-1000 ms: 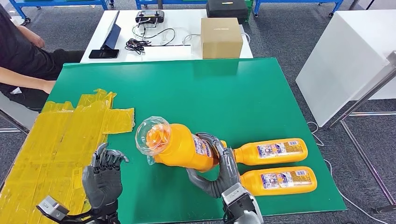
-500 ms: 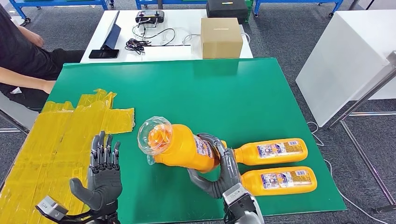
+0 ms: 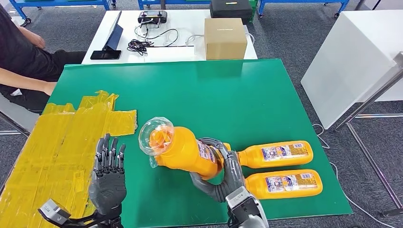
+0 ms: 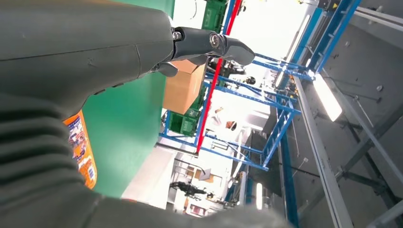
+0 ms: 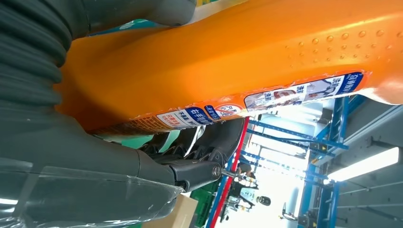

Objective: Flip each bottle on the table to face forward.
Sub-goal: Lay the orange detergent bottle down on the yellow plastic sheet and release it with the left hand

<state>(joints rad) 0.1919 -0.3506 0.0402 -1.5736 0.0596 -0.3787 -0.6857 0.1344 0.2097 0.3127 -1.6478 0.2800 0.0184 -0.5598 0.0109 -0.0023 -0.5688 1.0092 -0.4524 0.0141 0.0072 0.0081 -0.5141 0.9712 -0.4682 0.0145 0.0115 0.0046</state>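
your left hand (image 3: 108,176) has shifted slightly, fingers (image 3: 110,151) spread, empty; right hand (image 3: 222,172) is gripping the tilted orange bottle (image 3: 183,151).

Orange bottles: four. One bottle (image 3: 183,152) is raised off the green table (image 3: 266,99); three bottles (image 3: 275,154) (image 3: 284,184) lie on the table surface, two of them side by side.

Robot hands: two, a left hand (image 3: 108,178) and a right hand (image 3: 223,173).

Cardboard boxes: one (image 3: 225,38).

Tables: three, the green table, one white table (image 3: 190,51) behind it and another white table to the right.

Yellow tape patches: one (image 3: 62,152).

Persons: one (image 3: 21,66), partly in frame.
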